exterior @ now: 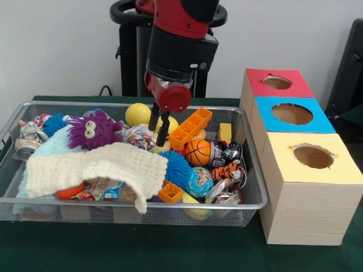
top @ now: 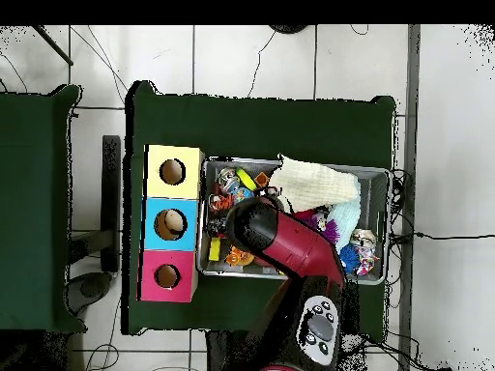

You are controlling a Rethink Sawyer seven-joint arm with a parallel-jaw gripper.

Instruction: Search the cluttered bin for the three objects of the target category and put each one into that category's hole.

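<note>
Front view: red and black arm comes down into the silver wire-mesh bin (exterior: 256, 199), which sits on the green tabletop (exterior: 170, 249). Claw (exterior: 158, 123) has two dark fingers hanging slightly apart, released, grasping nothing, tips just above the clutter at the bin's far middle. Directly under and behind it are the yellow ball (exterior: 138, 114) to the left, and the orange plastic block tray (exterior: 190, 126) touching on the right. Other clutter: purple furry monster toy (exterior: 95, 129) far left, cream knitted cloth (exterior: 96, 169) draped over the near left, blue spiky ball (exterior: 176, 165), small orange basketball (exterior: 198, 152), globe-print ball (exterior: 199, 182), tiger-striped toy (exterior: 229, 171), yellow foam block (exterior: 224, 132), and crushed cans at both ends.

To the right of the bin stands the wooden sorting box (exterior: 300, 198) with three holes: red top far, blue middle, yellow near. Overhead view shows the same box (top: 171, 223) beside the bin, arm covering the bin's middle.

Progress, judged: target category is not stated, so it cannot be told which items count. Hole interiors are light brown, but it cannot be told whether anything has been dropped in. Claw is empty, so this looks like the search/reach stage, with pick and drop not yet done.

No readable brands, labels or writing; can and wrapper prints are too small to tell.
</note>
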